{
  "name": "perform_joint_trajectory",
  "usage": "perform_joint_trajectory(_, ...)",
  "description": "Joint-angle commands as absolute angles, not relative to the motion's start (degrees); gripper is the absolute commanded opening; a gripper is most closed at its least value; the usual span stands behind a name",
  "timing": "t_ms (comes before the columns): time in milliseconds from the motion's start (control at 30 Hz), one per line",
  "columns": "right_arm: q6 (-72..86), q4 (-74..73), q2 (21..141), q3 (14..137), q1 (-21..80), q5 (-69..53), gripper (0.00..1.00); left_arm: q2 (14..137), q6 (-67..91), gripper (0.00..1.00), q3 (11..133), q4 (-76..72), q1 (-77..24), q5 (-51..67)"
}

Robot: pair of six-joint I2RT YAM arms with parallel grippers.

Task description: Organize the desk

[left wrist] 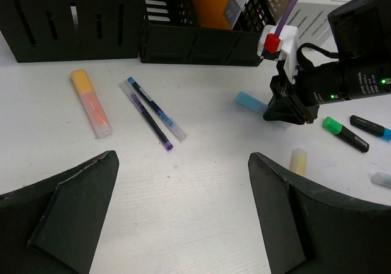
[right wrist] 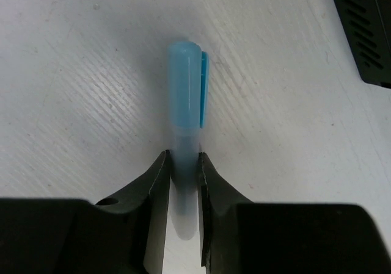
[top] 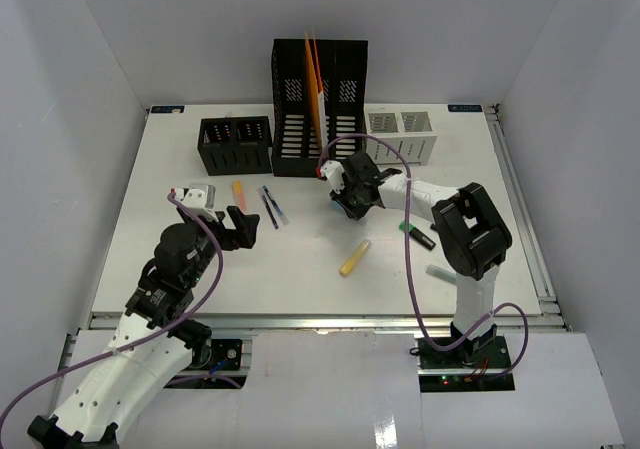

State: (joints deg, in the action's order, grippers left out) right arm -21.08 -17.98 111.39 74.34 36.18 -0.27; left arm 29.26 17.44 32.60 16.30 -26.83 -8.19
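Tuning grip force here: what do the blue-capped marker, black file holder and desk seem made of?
Blue-capped marker: likely plastic; smooth translucent cap with a moulded clip, frosted barrel.
Black file holder: probably rigid matte plastic, judging by its even slots; coated metal is possible.
Desk: white, matte, with fine ridges; laminate or a sheet cover, I cannot tell.

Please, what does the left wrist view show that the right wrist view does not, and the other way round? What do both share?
Only the left wrist view: the orange highlighter, two pens, the green marker, the yellow highlighter, and the left gripper, open above the desk.
Only the right wrist view: the right gripper closed on the clear barrel of the blue highlighter, and the clip on its cap.
Both: the blue highlighter, the right gripper at it, the white desk under it, and a black organizer.
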Motion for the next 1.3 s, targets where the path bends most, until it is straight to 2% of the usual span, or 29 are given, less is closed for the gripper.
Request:
perform_joint_trajectory(0, -23.6, -18.1, 108.4, 71.7, 35.8, -6.9, 0.16, 29.9, 17.9, 0.98, 33.1, 16.3, -26.6, -8.2)
perform_joint_trajectory(100, -25.4, -17.8, 104.7, 69.8, 35.4, -10.7, 0.08, 29.8, 18.0, 0.98, 33.0, 16.3, -26.6, -8.0)
perform_joint_trajectory(333, -27.3, -17.7, 93.1, 69.5, 32.5, -19.5, 0.08, 30.4, 18.1, 0.98, 33.0, 16.4, -26.6, -7.6)
perform_joint_trajectory(533, -26.6, -16.9, 86.2, 72.2, 24.4, -27.2, 0.08, 30.5, 18.3, 0.98, 33.0, 16.5, -26.6, -7.5)
perform_joint_trajectory(700, -23.9, -9.9, 84.2, 72.8, 15.5, -32.5, 0.08, 30.8, 18.3, 0.98, 33.0, 16.5, -26.6, -7.3)
perform_joint_trajectory(933, -21.8, -6.3, 83.3, 71.9, 13.5, -33.2, 0.08, 30.9, 18.4, 0.98, 33.0, 16.7, -26.6, -7.5)
perform_joint_trajectory(1100, -12.8, 13.9, 81.2, 64.2, 8.8, -33.1, 0.08, 31.3, 18.4, 0.98, 33.0, 16.7, -26.7, -7.4)
perform_joint_trajectory(1267, -1.1, 40.0, 87.2, 62.3, 6.0, -33.2, 0.08, 31.8, 18.4, 0.98, 33.0, 17.2, -26.6, -7.8)
